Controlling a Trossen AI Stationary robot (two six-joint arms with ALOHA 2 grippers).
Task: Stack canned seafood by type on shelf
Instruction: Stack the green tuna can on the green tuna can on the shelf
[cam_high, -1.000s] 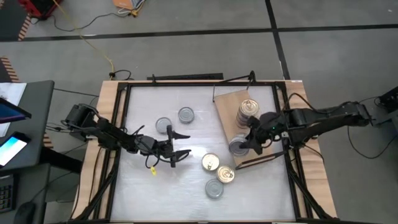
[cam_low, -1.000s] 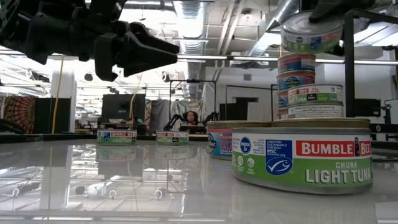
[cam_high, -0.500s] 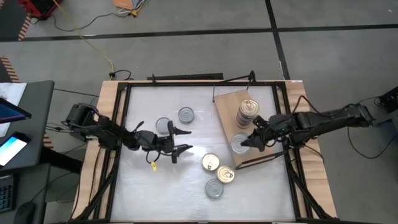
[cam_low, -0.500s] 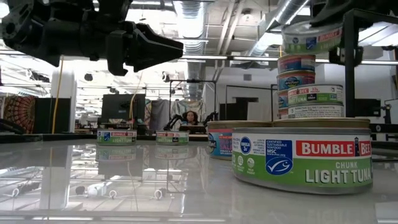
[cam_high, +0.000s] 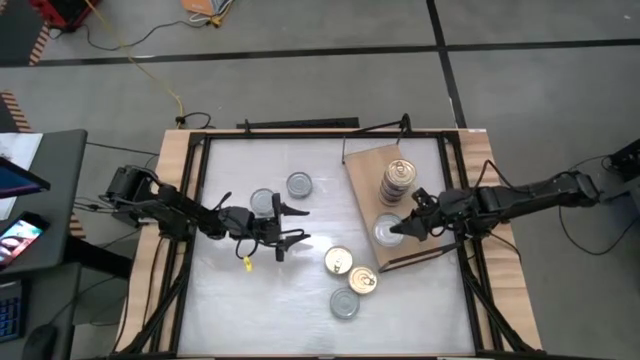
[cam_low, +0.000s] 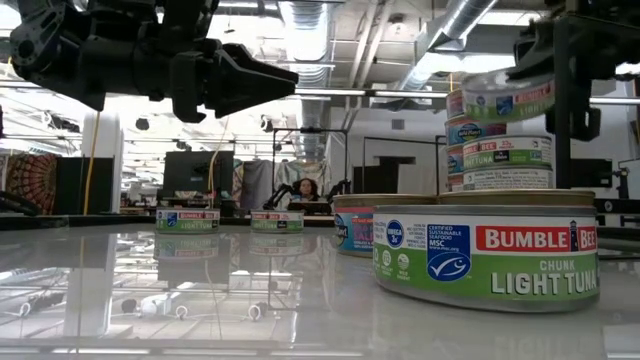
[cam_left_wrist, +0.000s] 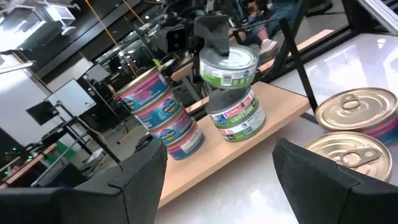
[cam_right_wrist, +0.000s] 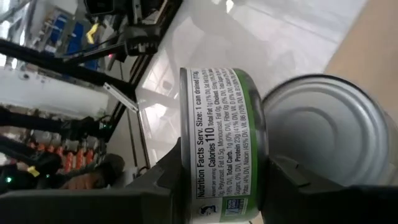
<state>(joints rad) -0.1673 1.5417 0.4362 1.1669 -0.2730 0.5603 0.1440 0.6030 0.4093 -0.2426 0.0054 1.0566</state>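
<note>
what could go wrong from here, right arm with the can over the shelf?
1. The right gripper holds the green-label tin tilted above the green-label stack; released like that, it may slide off.
2. The taller stack stands close beside it on the shelf; a sideways nudge might topple it.

The shelf (cam_high: 400, 215) is crowded by a tall stack (cam_high: 397, 182), a lower stack (cam_high: 385, 230) and the right gripper (cam_high: 403, 228) gripping a tin (cam_right_wrist: 221, 146) above it. Open tabletop (cam_high: 235, 305) is left at the near left; three tins (cam_high: 349, 279) block the near middle.
</note>
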